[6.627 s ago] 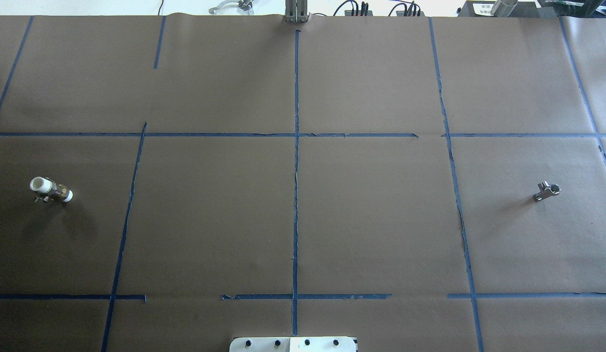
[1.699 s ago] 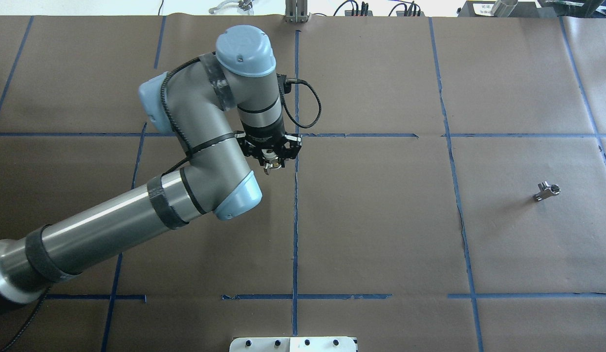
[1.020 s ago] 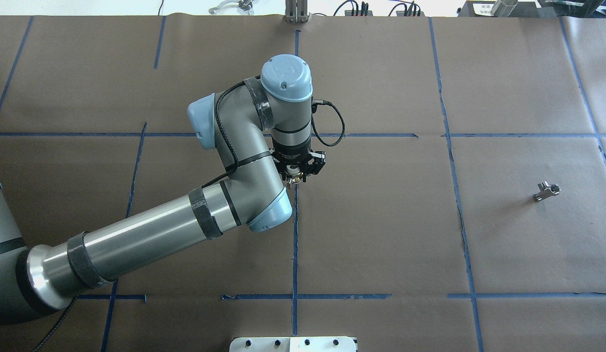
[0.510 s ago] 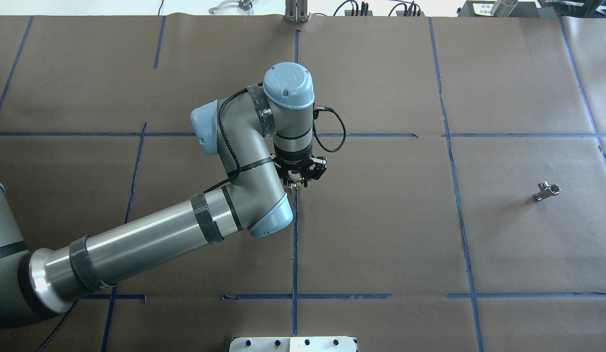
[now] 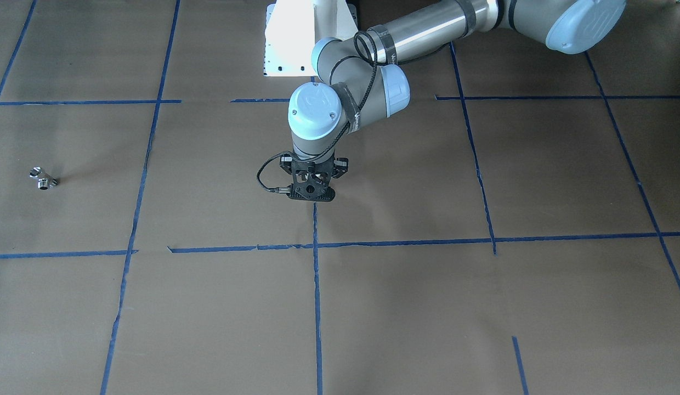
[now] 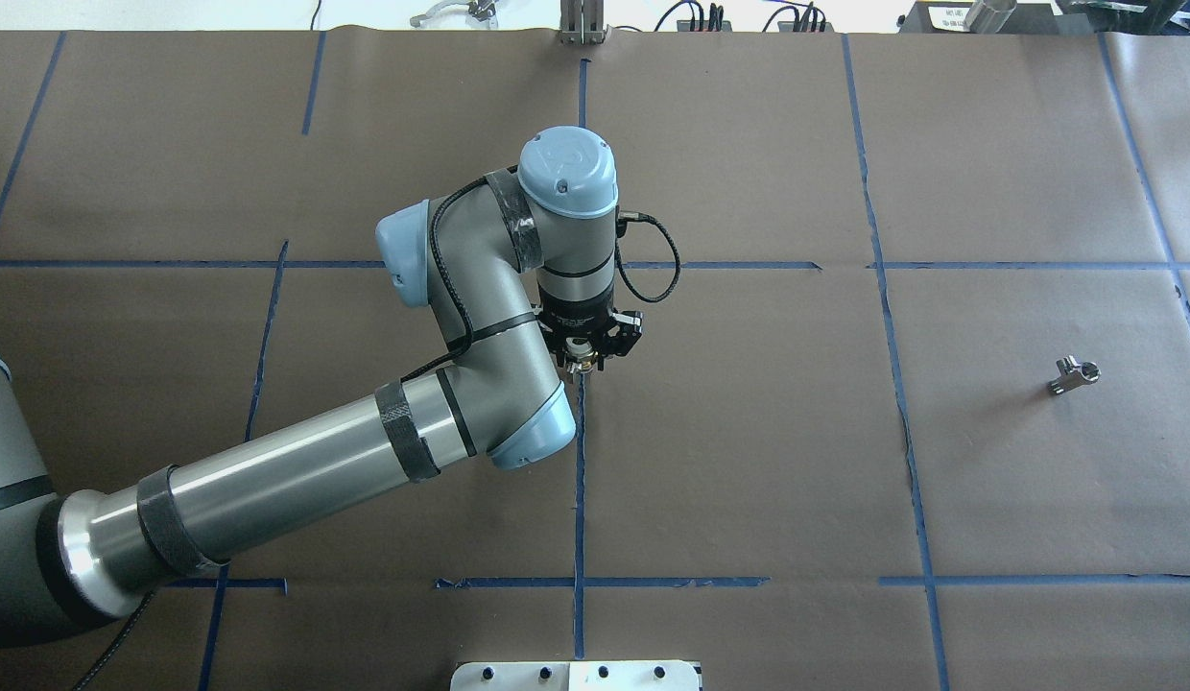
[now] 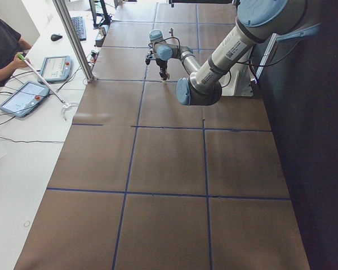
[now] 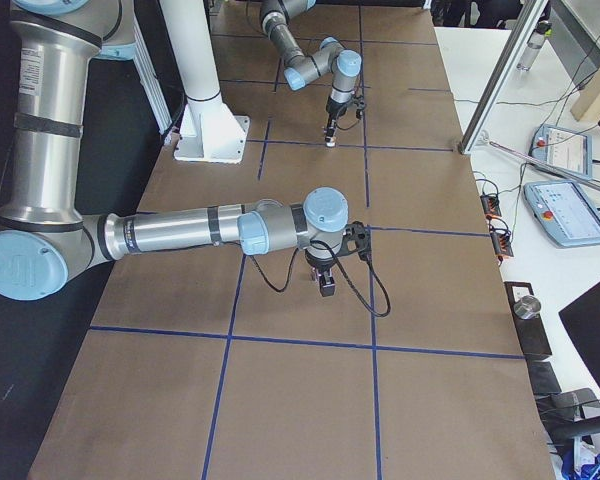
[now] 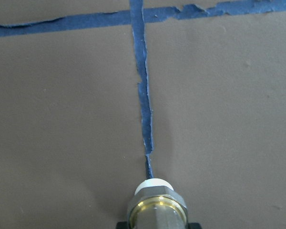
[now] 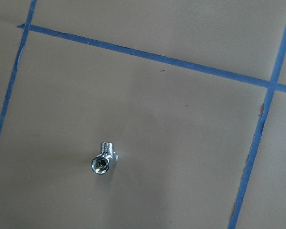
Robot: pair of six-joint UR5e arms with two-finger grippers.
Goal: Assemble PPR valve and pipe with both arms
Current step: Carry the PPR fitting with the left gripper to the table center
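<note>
My left gripper (image 6: 583, 365) is shut on the pipe (image 9: 156, 206) near the table's middle, over the centre blue tape line. It also shows in the front view (image 5: 312, 197). The left wrist view shows the pipe's brass nut and white end pointing down at the paper. The chrome PPR valve (image 6: 1073, 374) lies alone at the right side, also seen in the front view (image 5: 43, 179) and from well above in the right wrist view (image 10: 104, 160). My right gripper (image 8: 325, 286) shows only in the exterior right view; I cannot tell whether it is open or shut.
Brown paper with a blue tape grid (image 6: 580, 461) covers the table. The white pedestal plate (image 6: 576, 675) sits at the near edge. An aluminium post (image 7: 73, 39) and the operators' tablets (image 7: 22, 97) stand on the far side.
The pipe has left its far-left spot and my left arm has carried it to the table's middle. Over the last half second the arm barely moved. The valve has not moved.
</note>
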